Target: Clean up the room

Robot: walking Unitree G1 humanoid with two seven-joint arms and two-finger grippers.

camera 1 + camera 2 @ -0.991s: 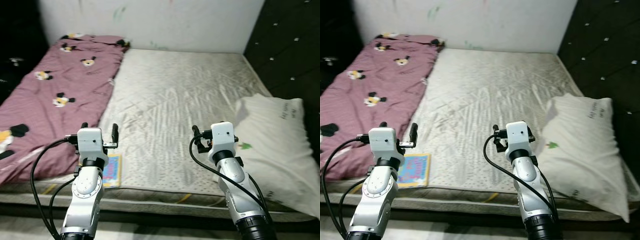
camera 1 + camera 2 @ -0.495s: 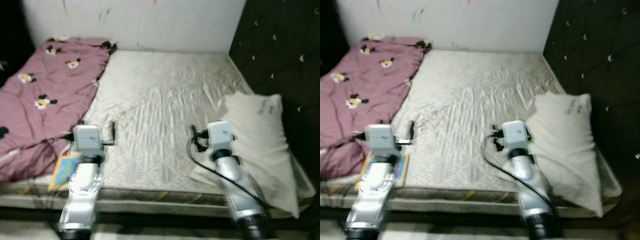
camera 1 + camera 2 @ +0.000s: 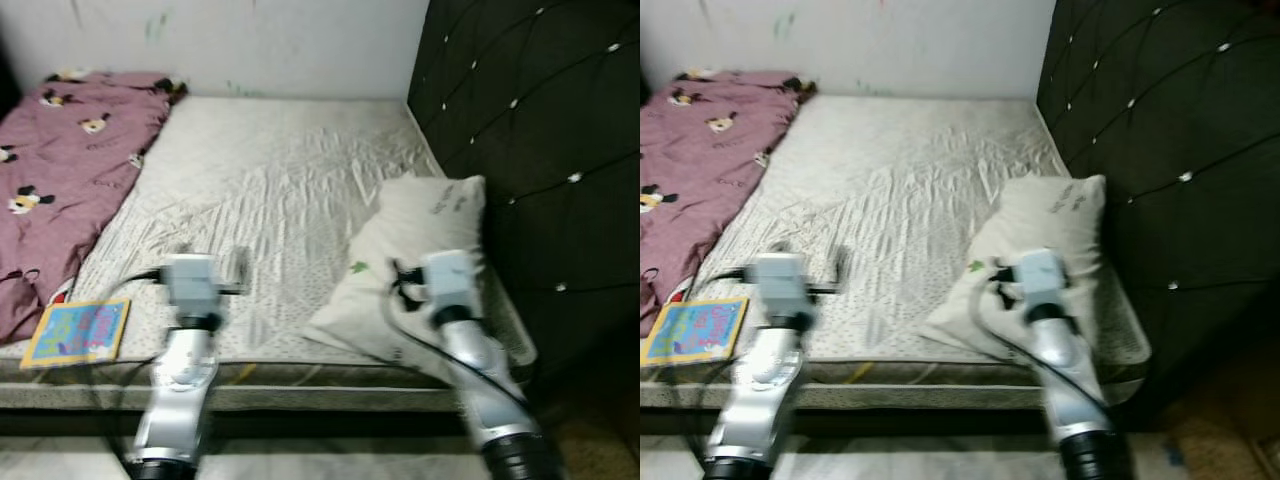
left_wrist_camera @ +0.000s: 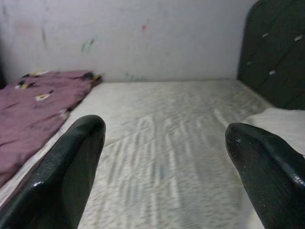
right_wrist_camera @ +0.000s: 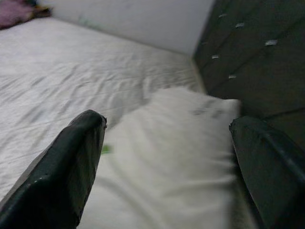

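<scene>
Two grippers spread wide, I hold left gripper (image 4: 164, 157) over bare white mattress (image 3: 270, 190), right gripper (image 5: 167, 157) above white pillow (image 3: 420, 250) by headboard; colourful book (image 3: 78, 330), blurry, probably at mattress edge.

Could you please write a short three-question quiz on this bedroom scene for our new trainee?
1. True or false: the white pillow lies on the side of the mattress next to the dark padded headboard.
2. Which item lies at the near edge of the bed, beside the maroon blanket? A) a children's book B) a mug C) a shoe
3. Fill in: in the wrist views, the fingers of the left gripper and the right gripper stand ____.

Key: 1 true; 2 A, the children's book; 3 open.
</scene>
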